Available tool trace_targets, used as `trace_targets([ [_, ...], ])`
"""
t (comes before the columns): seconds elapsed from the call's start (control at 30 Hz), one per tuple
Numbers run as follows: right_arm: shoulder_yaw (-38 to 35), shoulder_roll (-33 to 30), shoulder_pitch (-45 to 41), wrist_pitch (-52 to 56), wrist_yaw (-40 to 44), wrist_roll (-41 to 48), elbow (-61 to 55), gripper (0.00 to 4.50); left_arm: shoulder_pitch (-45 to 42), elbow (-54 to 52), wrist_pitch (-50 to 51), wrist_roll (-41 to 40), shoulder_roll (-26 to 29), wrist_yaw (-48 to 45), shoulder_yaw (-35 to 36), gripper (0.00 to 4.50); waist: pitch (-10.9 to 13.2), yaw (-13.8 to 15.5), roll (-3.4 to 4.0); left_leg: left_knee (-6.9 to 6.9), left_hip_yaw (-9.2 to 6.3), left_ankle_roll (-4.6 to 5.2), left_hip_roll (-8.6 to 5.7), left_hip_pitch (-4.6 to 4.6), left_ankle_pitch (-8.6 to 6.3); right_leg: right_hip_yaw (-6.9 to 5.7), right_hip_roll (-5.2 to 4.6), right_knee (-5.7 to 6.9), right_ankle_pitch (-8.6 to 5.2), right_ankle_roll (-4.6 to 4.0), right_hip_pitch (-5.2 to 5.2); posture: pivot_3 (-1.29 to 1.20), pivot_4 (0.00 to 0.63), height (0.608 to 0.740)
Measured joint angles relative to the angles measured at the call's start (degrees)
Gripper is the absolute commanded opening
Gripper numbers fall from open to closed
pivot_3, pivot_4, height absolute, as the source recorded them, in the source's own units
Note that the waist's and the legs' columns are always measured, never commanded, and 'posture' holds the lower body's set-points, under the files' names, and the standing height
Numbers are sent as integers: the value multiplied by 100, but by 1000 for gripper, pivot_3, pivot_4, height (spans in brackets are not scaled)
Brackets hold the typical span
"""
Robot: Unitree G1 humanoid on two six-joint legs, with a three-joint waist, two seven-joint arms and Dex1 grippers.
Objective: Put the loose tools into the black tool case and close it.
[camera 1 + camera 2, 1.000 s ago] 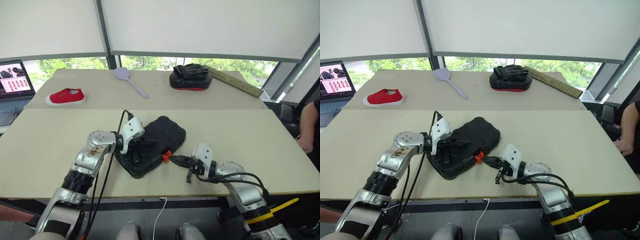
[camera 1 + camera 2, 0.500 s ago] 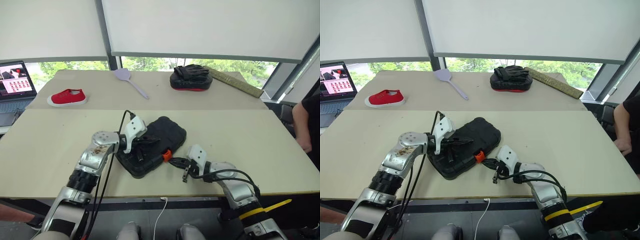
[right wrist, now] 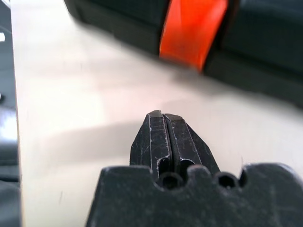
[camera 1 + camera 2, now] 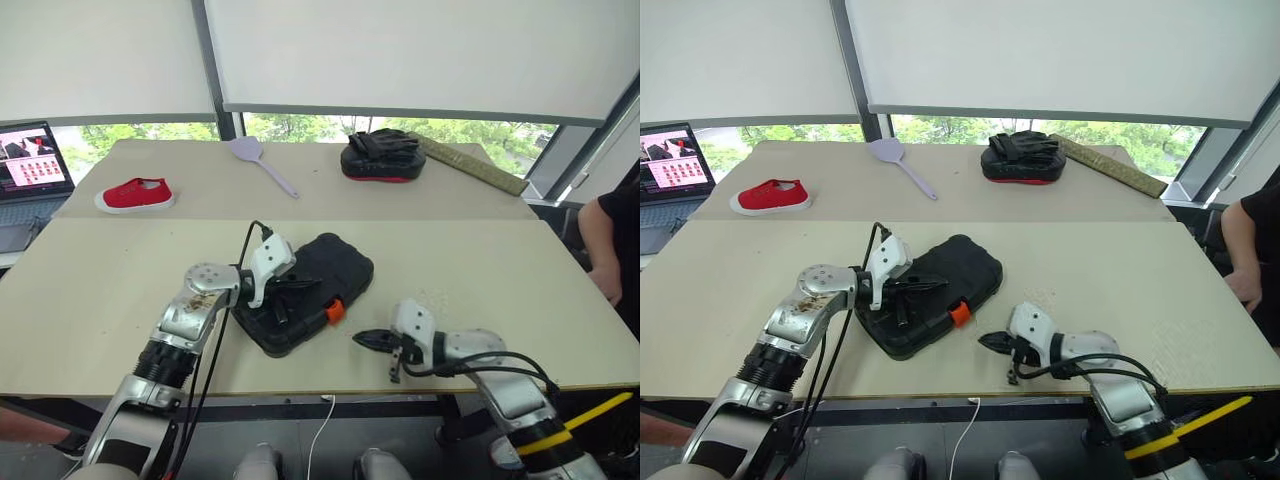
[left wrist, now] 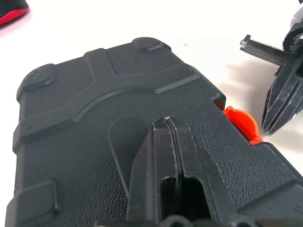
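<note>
The black tool case point(image 4: 338, 262) lies closed on the near table, its orange latch point(image 4: 333, 311) facing the front edge. My left gripper point(image 4: 305, 286) is shut, its fingertips resting on the case's textured lid point(image 5: 94, 94). My right gripper point(image 4: 358, 339) is shut with nothing in it and hovers just right of the latch point(image 3: 191, 28), a short gap away from it. In the left wrist view the right gripper's fingers point(image 5: 281, 97) show beside the latch point(image 5: 241, 124). The loose tools are out of view.
On the far table lie a red shoe point(image 4: 135, 193), a lilac spatula point(image 4: 255, 155), a black-and-red mitt point(image 4: 378, 155) and a long brown bar point(image 4: 470, 165). A laptop point(image 4: 28, 160) stands at the left. A person point(image 4: 612, 240) stands at the right edge.
My right gripper has drawn back from the orange latch, to the right and toward the table's front edge. The left gripper and the case have stayed put.
</note>
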Motion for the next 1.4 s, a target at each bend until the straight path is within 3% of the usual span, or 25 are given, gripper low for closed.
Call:
trace_targets([
  [0.27, 85, 494, -500, 115, -208, 71, -2, 0, 3, -28, 0, -2, -33, -12, -32, 9, -3, 4, 4, -1, 0, 5, -2, 0, -4, 2, 0, -1, 1, 5, 1, 0, 150, 740],
  [0.87, 182, 971, -829, 121, -248, -52, 693, 0, 25, -1, 148, 110, 37, 33, 23, 9, -6, -132, 8, -11, -11, -23, -1, 56, -22, 3, 6, 0, -15, -26, 45, 0, 150, 740],
  [1.4, 318, 1246, -1374, 750, -136, -58, 1068, 0, 79, -124, 500, 111, 50, 151, 33, 9, -13, -267, -1, -64, -14, -27, -2, 102, -25, 15, 16, -1, -21, -42, 51, 0, 150, 740],
])
